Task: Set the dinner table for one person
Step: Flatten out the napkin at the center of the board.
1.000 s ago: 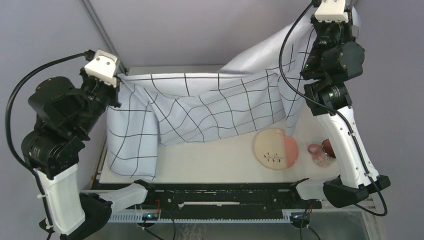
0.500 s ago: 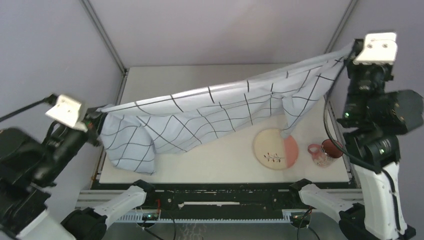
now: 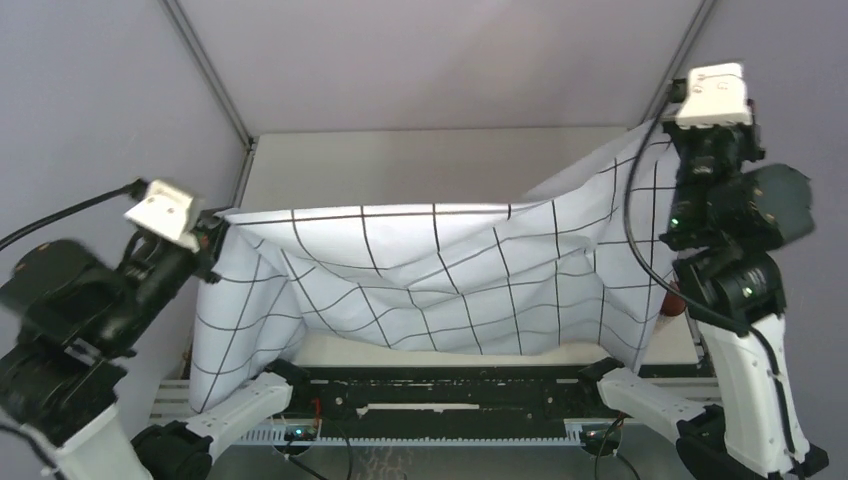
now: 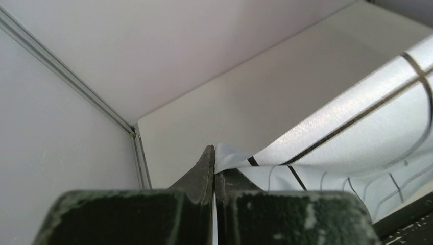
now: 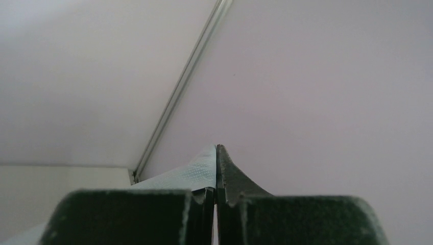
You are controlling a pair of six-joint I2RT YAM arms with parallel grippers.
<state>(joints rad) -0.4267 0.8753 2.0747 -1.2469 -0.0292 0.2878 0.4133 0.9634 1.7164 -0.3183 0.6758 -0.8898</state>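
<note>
Currently: cloth [image 3: 430,270], corners pinched in fully closed left gripper [image 4: 214,155], 9 o'clock, and right gripper [image 5: 216,150], 2 o'clock; best lowered taut, level onto table [image 3: 420,165].

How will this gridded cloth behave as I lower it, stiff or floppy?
Likely floppy: the gridded cloth sags in folds between the left gripper and right gripper, each shut on a corner. Probably light, since two fingertip pinches carry it. Its left side hangs off the dinner table, so it may snag.

The cloth [image 3: 430,270] is matt and finely dimpled, the dinner table [image 3: 420,165] smooth.
</note>
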